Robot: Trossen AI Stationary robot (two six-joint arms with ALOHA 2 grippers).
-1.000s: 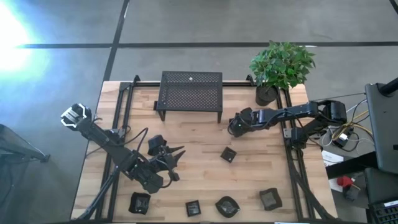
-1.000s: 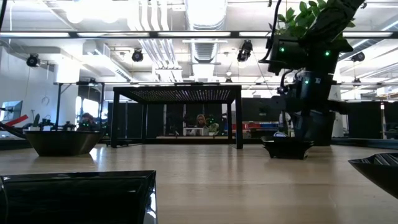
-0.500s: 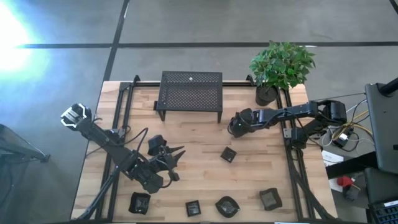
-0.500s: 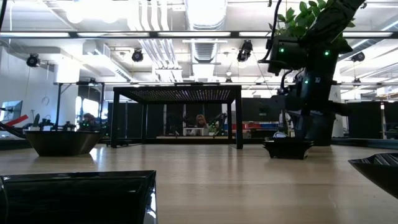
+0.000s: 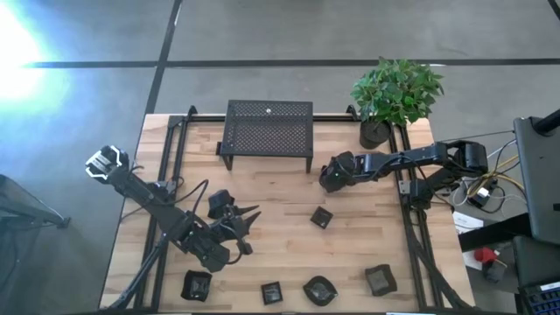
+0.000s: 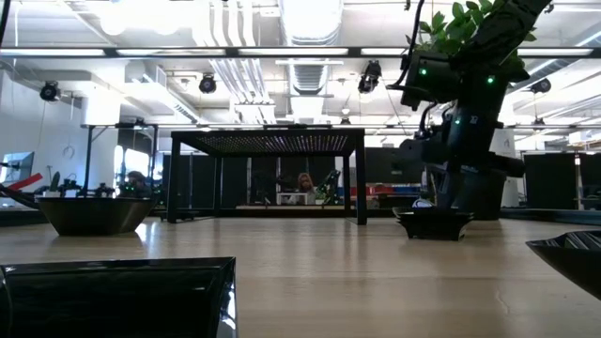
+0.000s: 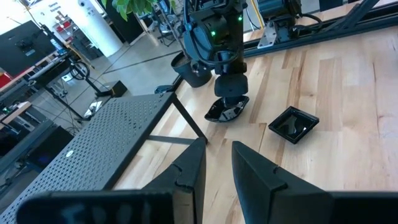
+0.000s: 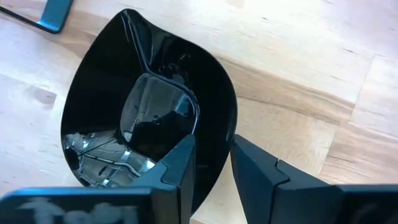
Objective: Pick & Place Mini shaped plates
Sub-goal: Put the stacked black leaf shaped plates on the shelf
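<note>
Wooden table (image 5: 280,188), mesh stand (image 5: 269,131), plant (image 5: 395,89).

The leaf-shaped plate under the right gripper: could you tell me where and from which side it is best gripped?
Grip the leaf-shaped plate by its raised thin rim, from above. It lies flat on the table, so only the upturned edge offers purchase. The right gripper sits at that rim, one finger inside the bowl, one outside.
</note>
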